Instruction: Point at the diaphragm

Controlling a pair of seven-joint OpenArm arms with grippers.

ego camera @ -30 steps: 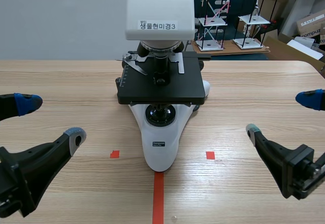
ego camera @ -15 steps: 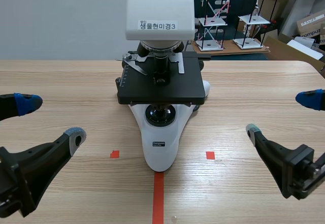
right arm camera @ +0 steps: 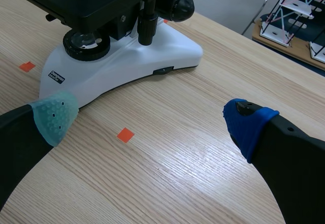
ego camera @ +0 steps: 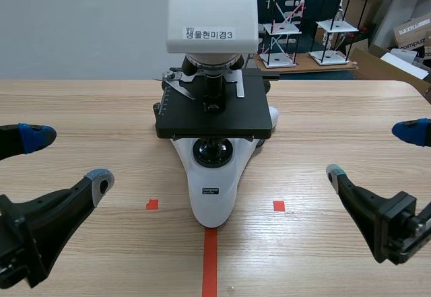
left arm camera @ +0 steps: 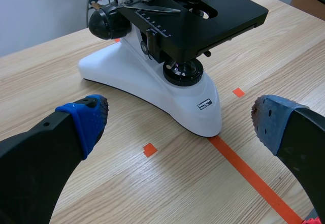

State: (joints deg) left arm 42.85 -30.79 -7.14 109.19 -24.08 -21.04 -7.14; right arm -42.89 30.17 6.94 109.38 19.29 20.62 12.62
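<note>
A white microscope (ego camera: 213,199) with a black stage (ego camera: 214,118) stands at the table's middle. Its diaphragm sits under the stage, above the round lamp lens (ego camera: 213,153). It shows plainly in the left wrist view and in the right wrist view (right arm camera: 116,29). My left gripper (ego camera: 67,159) hangs open at the near left, well short of the microscope (left arm camera: 127,79). At the near right my right gripper (ego camera: 372,152) is open too, apart from the base (right arm camera: 147,56). Neither holds anything.
Wire racks (ego camera: 283,21) and cardboard boxes (ego camera: 411,34) stand beyond the table's far right edge. Bare wood lies on both sides of the microscope.
</note>
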